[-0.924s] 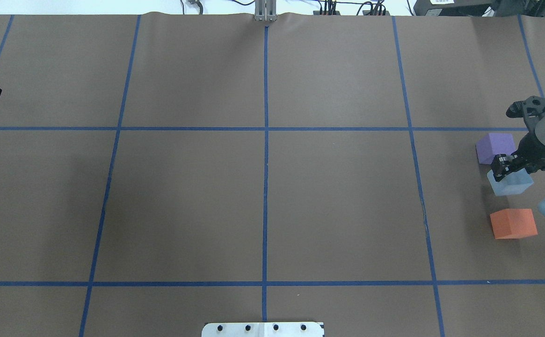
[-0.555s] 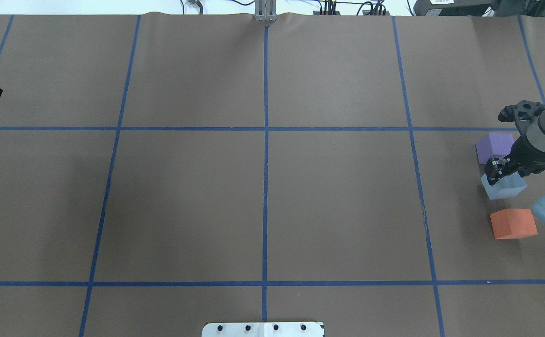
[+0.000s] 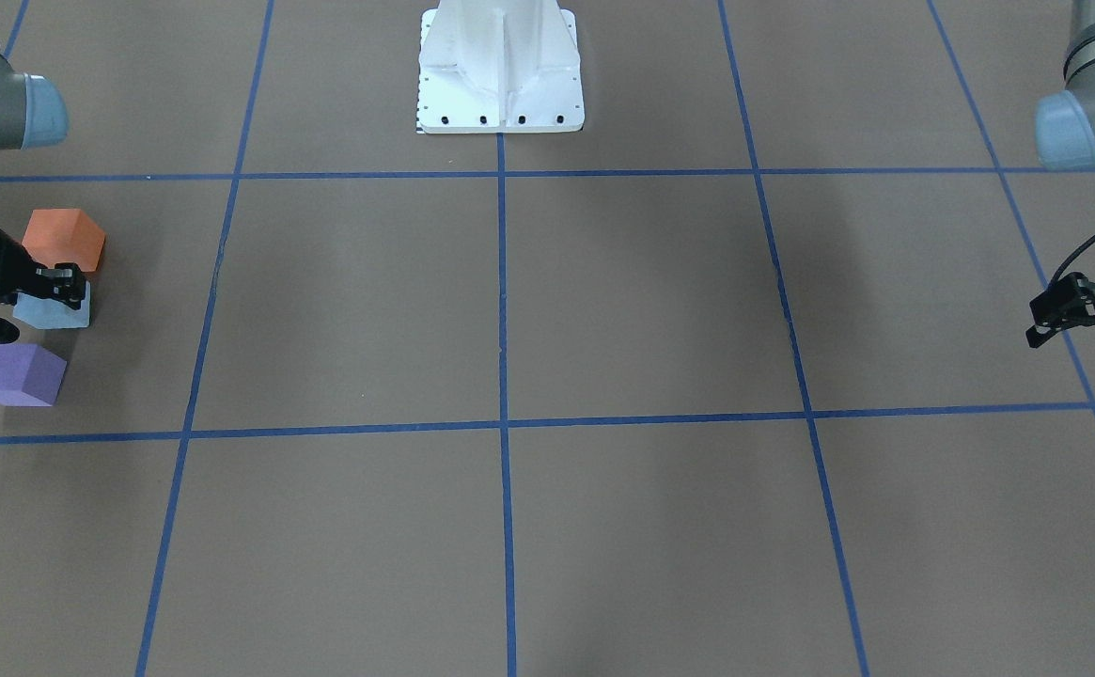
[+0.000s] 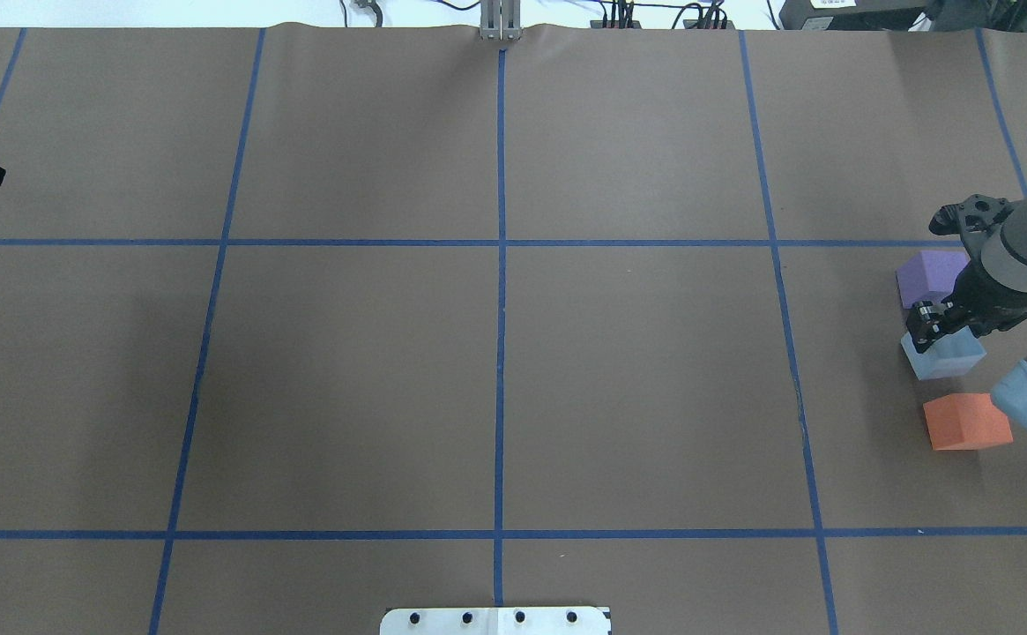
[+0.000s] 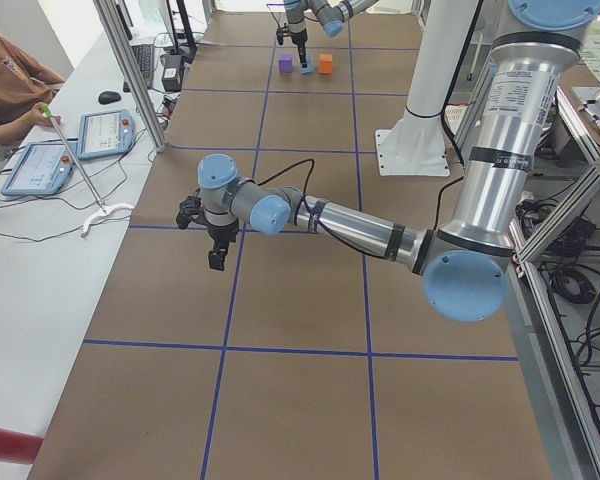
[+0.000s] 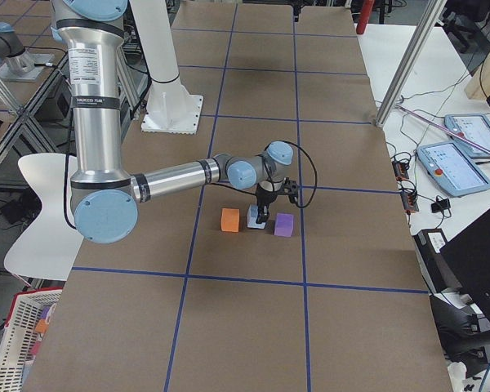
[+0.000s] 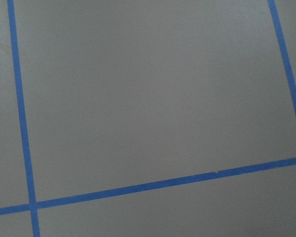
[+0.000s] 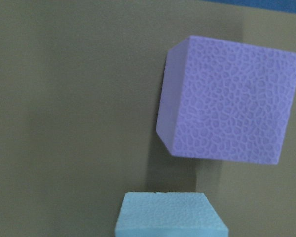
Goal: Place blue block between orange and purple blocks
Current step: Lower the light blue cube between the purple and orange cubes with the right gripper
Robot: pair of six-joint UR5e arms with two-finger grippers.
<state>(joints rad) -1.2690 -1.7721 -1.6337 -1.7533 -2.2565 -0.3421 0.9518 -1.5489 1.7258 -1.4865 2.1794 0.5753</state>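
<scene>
My right gripper (image 4: pixel 938 328) is shut on the light blue block (image 4: pixel 945 357) from above, at the table's far right. The purple block (image 4: pixel 926 275) lies just beyond it and the orange block (image 4: pixel 964 422) just nearer. In the front-facing view the blue block (image 3: pixel 51 313) sits between the orange block (image 3: pixel 63 237) and the purple block (image 3: pixel 18 374), under my right gripper (image 3: pixel 56 287). In the right wrist view the purple block (image 8: pixel 229 103) stands above the blue block's top (image 8: pixel 170 215). My left gripper (image 3: pixel 1076 342) hangs open and empty at the far left.
The brown table cover (image 4: pixel 495 353) carries a grid of blue tape lines. The robot's white base plate (image 4: pixel 495 620) sits at the near middle edge. The left wrist view shows only bare cover and tape (image 7: pixel 148 185).
My right gripper has carried the blue block a little to the left in the overhead view, more squarely into the gap between purple and orange. The left arm has not moved.
</scene>
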